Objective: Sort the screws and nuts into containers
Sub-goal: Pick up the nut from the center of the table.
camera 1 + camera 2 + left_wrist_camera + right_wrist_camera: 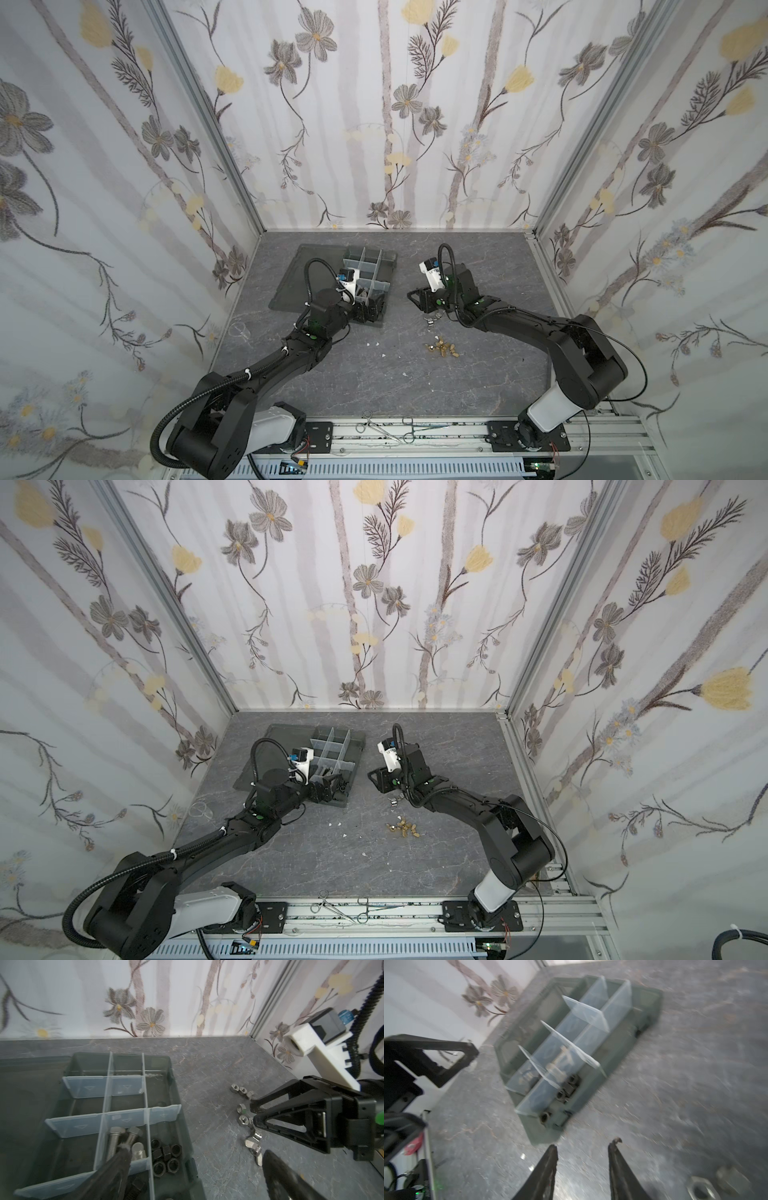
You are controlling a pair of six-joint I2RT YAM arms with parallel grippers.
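Note:
The dark grey organizer box (390,272) (360,748) lies open at the back left, split into containers by pale dividers. One cell holds silver bolts (118,1140) and the neighbouring cell holds black nuts (165,1155) (566,1088). My left gripper (370,308) (197,1157) hangs open at the box's near end, one finger (122,1159) over the bolts and the other over the table. Silver nuts (431,322) (242,1093) and brass pieces (442,349) (405,829) lie loose on the table. My right gripper (415,297) (584,1145) is open beside the silver nuts with nothing between its fingers.
The box's flat lid (295,282) lies open to the left of the box. White specks (376,345) dot the middle of the table. Scissor-like tools (386,428) rest on the front rail. Patterned walls close in the back and both sides.

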